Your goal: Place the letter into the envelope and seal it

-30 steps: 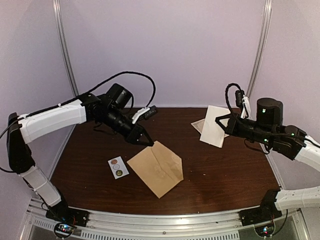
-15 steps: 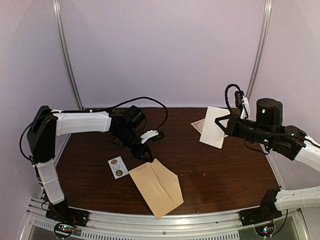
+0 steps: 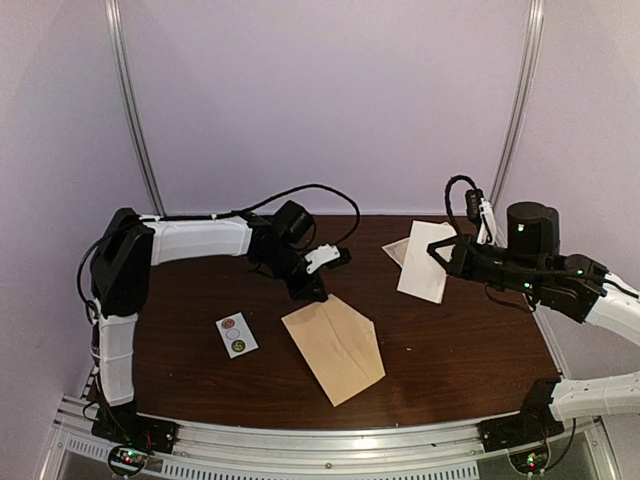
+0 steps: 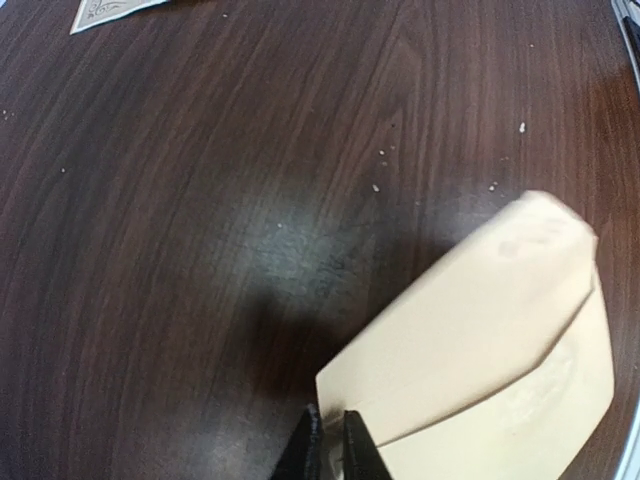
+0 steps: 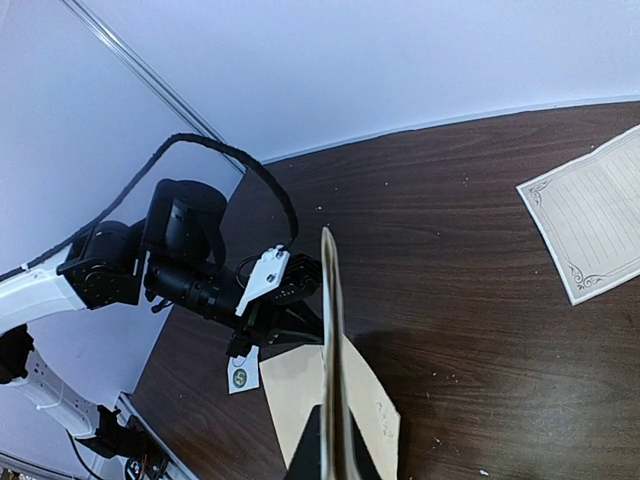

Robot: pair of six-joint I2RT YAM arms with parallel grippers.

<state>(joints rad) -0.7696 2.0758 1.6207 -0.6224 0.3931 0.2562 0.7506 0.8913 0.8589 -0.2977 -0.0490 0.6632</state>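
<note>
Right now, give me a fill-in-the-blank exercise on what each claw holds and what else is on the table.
1. The left claw is opening at one ____ of the tan envelope.
2. The right claw grips a folded ____ letter.
3. The sticker card carries ____ round dots.
4. In the top view, that card lies to the ____ of the envelope.
Missing words: corner; white; three; left.

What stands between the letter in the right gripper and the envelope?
Nothing visible: only bare table separates the letter from the envelope. The sticker card lies on the envelope's other side.
</note>
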